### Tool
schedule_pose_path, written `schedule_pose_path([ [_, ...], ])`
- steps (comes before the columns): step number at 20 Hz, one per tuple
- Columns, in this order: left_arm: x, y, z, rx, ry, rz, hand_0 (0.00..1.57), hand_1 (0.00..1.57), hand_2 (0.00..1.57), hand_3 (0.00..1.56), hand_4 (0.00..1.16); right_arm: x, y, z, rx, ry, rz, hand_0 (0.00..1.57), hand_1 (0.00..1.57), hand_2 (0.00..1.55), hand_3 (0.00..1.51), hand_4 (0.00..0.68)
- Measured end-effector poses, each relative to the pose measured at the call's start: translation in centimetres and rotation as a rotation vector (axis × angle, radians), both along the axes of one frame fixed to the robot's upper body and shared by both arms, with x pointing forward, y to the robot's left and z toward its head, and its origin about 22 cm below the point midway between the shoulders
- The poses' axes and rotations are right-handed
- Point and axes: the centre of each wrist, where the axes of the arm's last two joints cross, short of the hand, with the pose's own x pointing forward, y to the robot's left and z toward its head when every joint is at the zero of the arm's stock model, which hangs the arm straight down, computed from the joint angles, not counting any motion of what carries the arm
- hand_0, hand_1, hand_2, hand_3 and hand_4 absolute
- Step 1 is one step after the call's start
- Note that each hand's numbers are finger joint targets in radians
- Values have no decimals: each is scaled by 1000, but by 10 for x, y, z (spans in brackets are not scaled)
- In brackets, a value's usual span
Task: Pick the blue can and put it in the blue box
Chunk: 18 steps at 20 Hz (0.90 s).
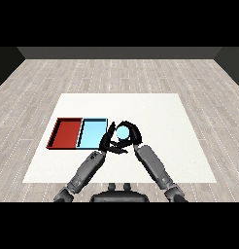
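Blue can (pixel 123 132) just right of blue tray (pixel 93 133), held above surface (pixel 160 116). Right hand (pixel 132 133) curled round can; left hand (pixel 109 138) beside it, fingers straight. Handover step; next calls for left hand to take can, then leftward carry into blue tray, not red tray (pixel 66 132).

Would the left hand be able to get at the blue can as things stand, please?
Probably yes. The right hand is curled round the blue can, leaving most of it in view, and the left hand sits right beside it with straight fingers, within reach of its near side.
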Motion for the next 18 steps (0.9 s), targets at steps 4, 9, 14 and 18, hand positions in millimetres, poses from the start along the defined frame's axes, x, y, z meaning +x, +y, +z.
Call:
schedule_pose_path([
  [4, -3, -4, -4, -5, -2, -8, 0, 0, 0, 0, 0, 0, 9, 4, -3, -4, 6, 1431, 1431, 1432, 1389, 630],
  [9, 2, -9, -1, -3, 2, -15, 0, 0, 0, 0, 0, 0, 16, 7, -3, 4, 36, 1408, 1408, 1439, 1389, 625],
  [14, 10, -8, 0, -4, -25, -20, 0, 0, 0, 0, 277, -7, 33, 7, -30, -9, 50, 1253, 1253, 1411, 1396, 613],
  [18, 15, -7, 0, 137, -66, 34, 449, 449, 560, 406, 277, -4, 38, 8, -46, -14, 70, 1450, 1450, 1457, 1391, 595],
])
